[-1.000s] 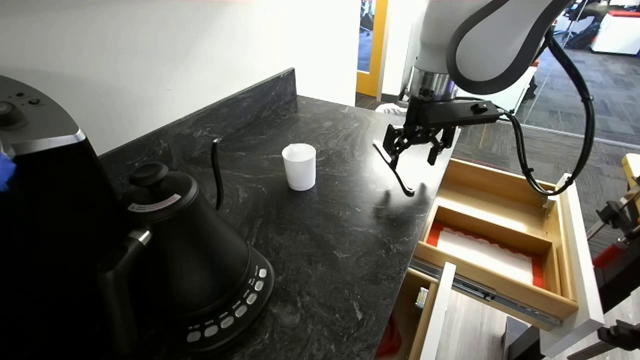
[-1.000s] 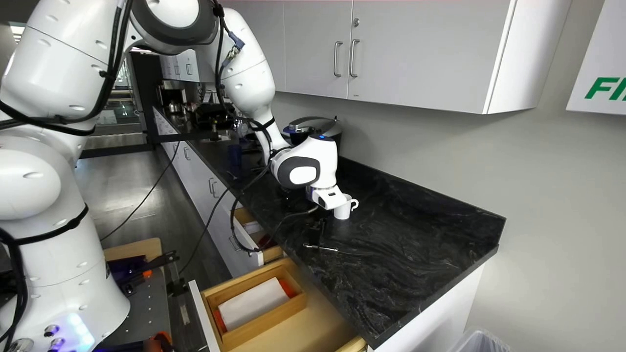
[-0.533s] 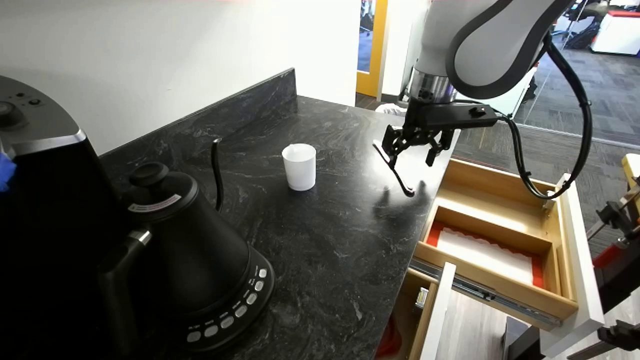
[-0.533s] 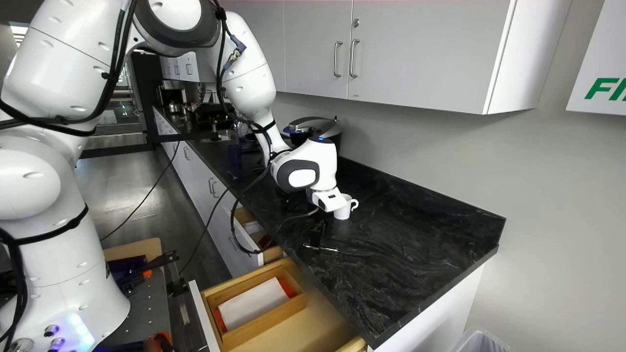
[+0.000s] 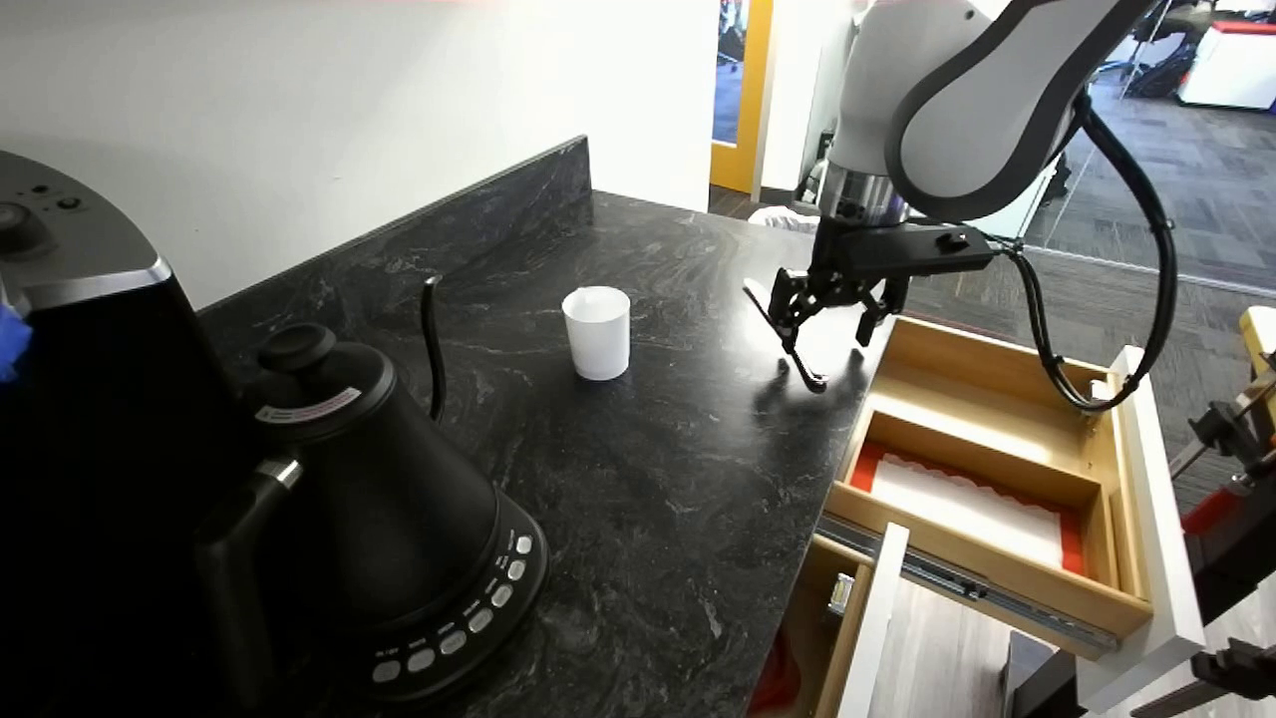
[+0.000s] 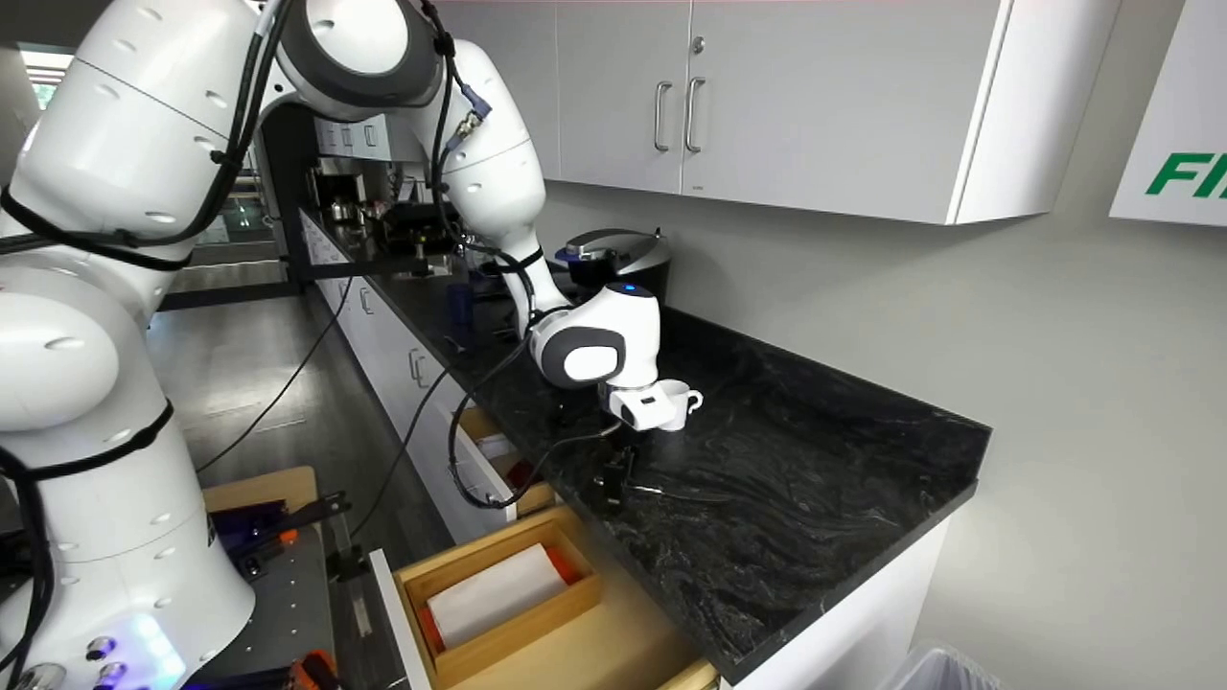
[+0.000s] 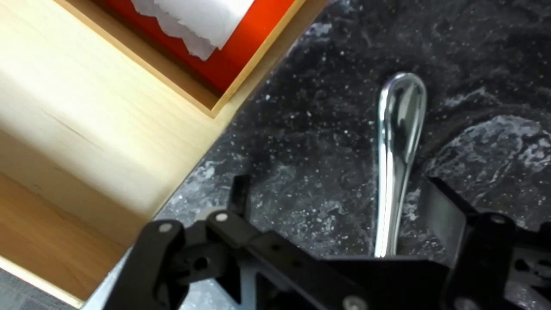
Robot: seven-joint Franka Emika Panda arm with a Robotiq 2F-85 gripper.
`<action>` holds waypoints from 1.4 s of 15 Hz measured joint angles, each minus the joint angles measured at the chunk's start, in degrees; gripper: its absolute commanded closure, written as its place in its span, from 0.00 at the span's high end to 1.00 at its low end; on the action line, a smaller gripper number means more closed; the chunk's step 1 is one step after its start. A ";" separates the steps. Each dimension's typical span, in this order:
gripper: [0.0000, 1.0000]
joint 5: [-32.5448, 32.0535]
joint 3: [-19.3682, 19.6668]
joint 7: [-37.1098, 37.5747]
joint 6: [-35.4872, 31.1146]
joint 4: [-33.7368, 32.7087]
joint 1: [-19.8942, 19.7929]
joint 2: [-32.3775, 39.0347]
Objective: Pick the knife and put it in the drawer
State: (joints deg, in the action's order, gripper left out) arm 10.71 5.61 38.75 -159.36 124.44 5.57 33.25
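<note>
The knife is a thin shiny utensil lying on the dark counter. It shows in both exterior views (image 5: 806, 373) (image 6: 661, 492), and its rounded silver handle shows in the wrist view (image 7: 398, 142). My gripper (image 5: 826, 339) is open just above the knife near the counter edge; it also shows in an exterior view (image 6: 613, 476). In the wrist view the open fingers (image 7: 338, 186) stand on either side of the handle, which is nearer the right finger. The knife's far part is hidden behind the gripper there. The light-wood drawer (image 5: 982, 444) is pulled out beside the counter, also in the wrist view (image 7: 112, 125).
A white cup (image 5: 598, 339) stands on the counter (image 5: 638, 479) near the gripper. A black kettle (image 5: 374, 509) is farther along. A lower drawer (image 5: 877, 618) is also partly open. A red-lined compartment with white paper (image 6: 498, 594) sits inside the wooden drawer.
My gripper has moved down toward the counter and slightly toward the drawer side, staying open. The knife, cup and drawers have not moved.
</note>
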 measured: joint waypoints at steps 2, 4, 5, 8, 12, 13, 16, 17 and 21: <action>0.98 -0.04 0.17 -0.52 0.24 -0.49 0.00 0.53; 0.73 -0.10 0.19 -0.62 0.67 -1.68 0.04 1.03; 0.69 -0.11 0.19 -0.63 0.93 -2.45 0.08 1.37; 0.49 -0.13 0.19 -0.69 1.35 -4.34 0.15 2.39; 0.23 -0.15 0.31 -0.88 2.62 -5.61 0.14 2.45; 0.16 -0.15 0.32 -0.93 2.90 -5.85 0.14 2.45; 0.05 -0.15 0.39 -1.02 3.44 -6.37 0.14 2.46; 0.03 -0.15 0.39 -1.04 3.50 -6.44 0.14 2.48; 0.07 -0.15 0.39 -1.07 3.78 -6.66 0.14 2.56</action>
State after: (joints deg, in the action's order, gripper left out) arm 10.56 6.00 37.68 -155.58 117.78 5.71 35.81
